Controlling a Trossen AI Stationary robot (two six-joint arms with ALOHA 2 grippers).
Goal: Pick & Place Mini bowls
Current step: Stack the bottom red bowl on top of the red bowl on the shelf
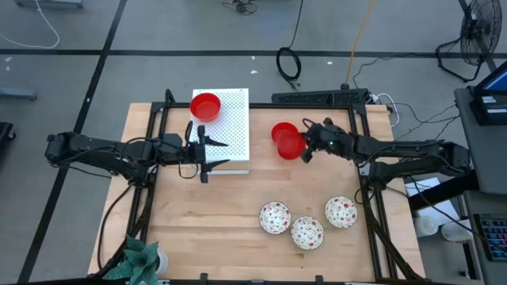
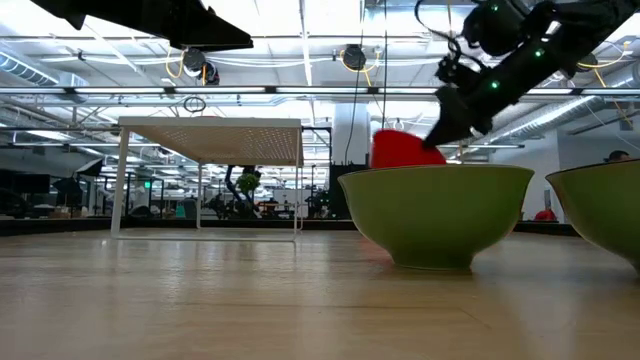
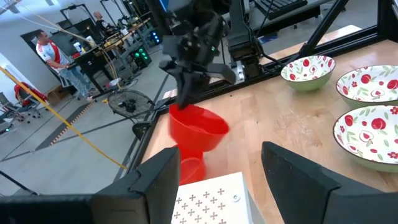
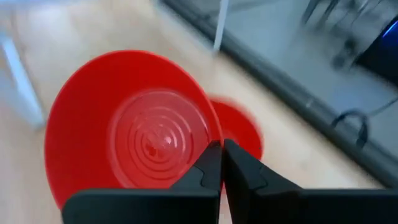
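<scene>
One red mini bowl (image 1: 205,105) sits on the white perforated board (image 1: 234,134) at the far left. A second red bowl (image 1: 281,130) rests on the table, and a third red bowl (image 1: 291,148) hangs beside it with my right gripper (image 1: 306,147) shut on it. Three white floral bowls (image 1: 275,218) (image 1: 307,232) (image 1: 341,211) stand upright near the table's front right. My left gripper (image 1: 214,152) waits open and holds nothing at the board's near edge. My right gripper pinches the red bowl's rim (image 4: 211,138), one finger (image 4: 205,171) on the inner side and the other on the outer side. It comes slanting down from the table's right. The bowl (image 3: 199,127) hangs tilted below the fingers, lifted above the other red bowl (image 3: 189,169).
The board stands raised on thin legs (image 2: 122,180). A black frame (image 1: 261,107) borders the wooden table, and a small plant (image 1: 139,260) sits at the near left corner. People (image 3: 53,56) stand in the room beyond the table. Bare wood lies between the board and the floral bowls.
</scene>
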